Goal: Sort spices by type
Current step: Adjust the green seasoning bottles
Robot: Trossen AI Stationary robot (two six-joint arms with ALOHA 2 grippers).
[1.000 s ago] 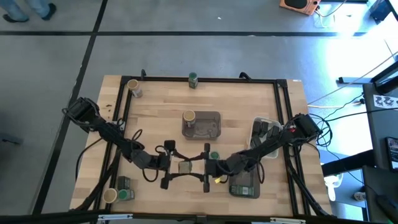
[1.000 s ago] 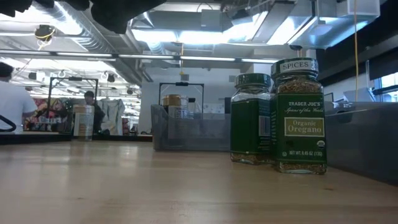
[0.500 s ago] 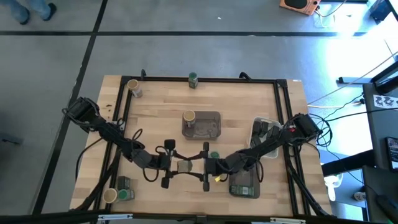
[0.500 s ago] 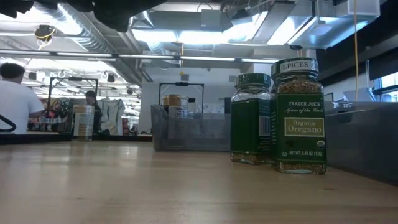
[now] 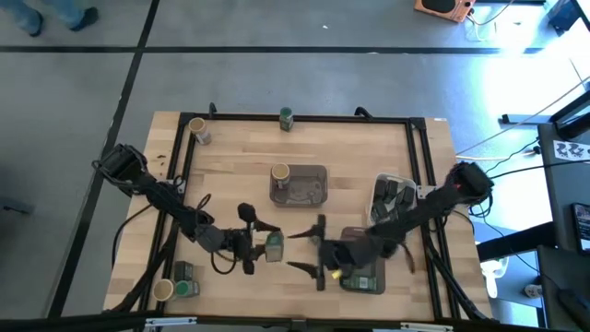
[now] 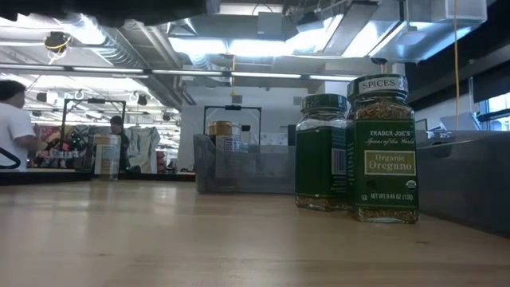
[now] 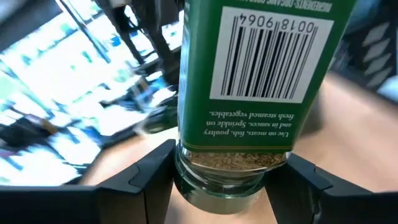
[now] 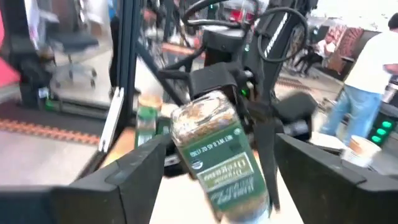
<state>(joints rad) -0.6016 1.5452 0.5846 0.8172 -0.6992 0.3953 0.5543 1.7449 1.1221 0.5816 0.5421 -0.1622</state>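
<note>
oregano jar (image 5: 273, 246): lower centre of the high view, green label, clear glass showing dried herb, held tilted upside down above the tabletop (image 5: 350, 148) | left gripper (image 5: 261, 245): fingers clamped on the jar's cap end | right gripper (image 5: 308, 251): fingers apart, just right of it | step: we judge a handover to the left arm | next: carry it to the matching jars

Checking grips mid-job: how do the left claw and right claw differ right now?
The left claw is shut on the green-labelled glass oregano jar, holding it tilted; the right claw is open and empty. The left claw touches the jar; the right claw stands apart from it. Both face each other mid-table.
</note>
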